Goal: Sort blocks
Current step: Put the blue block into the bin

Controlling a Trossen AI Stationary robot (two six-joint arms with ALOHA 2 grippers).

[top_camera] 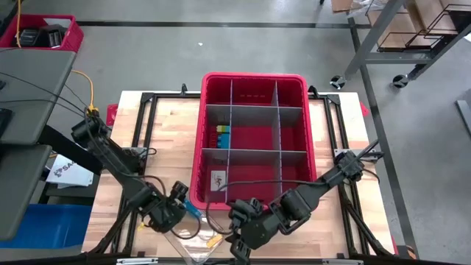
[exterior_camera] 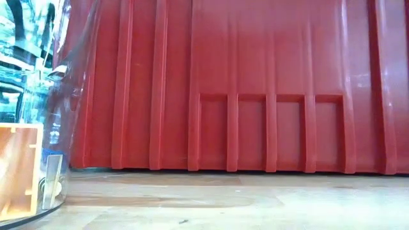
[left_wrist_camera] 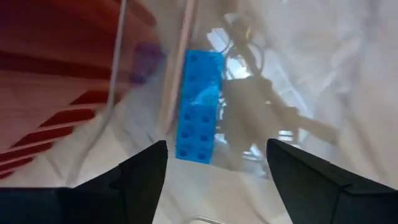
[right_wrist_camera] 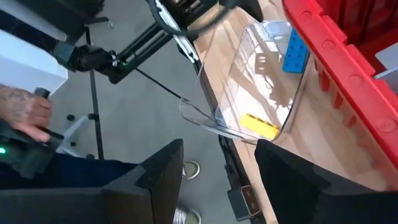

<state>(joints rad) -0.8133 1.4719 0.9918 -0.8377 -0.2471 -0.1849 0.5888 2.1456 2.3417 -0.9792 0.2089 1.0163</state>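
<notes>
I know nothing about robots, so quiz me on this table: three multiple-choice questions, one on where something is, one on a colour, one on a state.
1. Where does the clear plastic container lie?
A. inside the red bin
B. on the table beside the red bin
C. on the floor

2. What colours are the two blocks seen in the clear container?
A. green and orange
B. red and purple
C. blue and yellow

3. How does the left gripper stand?
A. open, holding nothing
B. shut on a block
C. shut on the bin's wall

Answers:
1. B: in the right wrist view it rests on the wooden table next to the red bin.
2. C: a blue block and a yellow block show there.
3. A: the left gripper shows a wide, empty gap in its own wrist view.
</notes>
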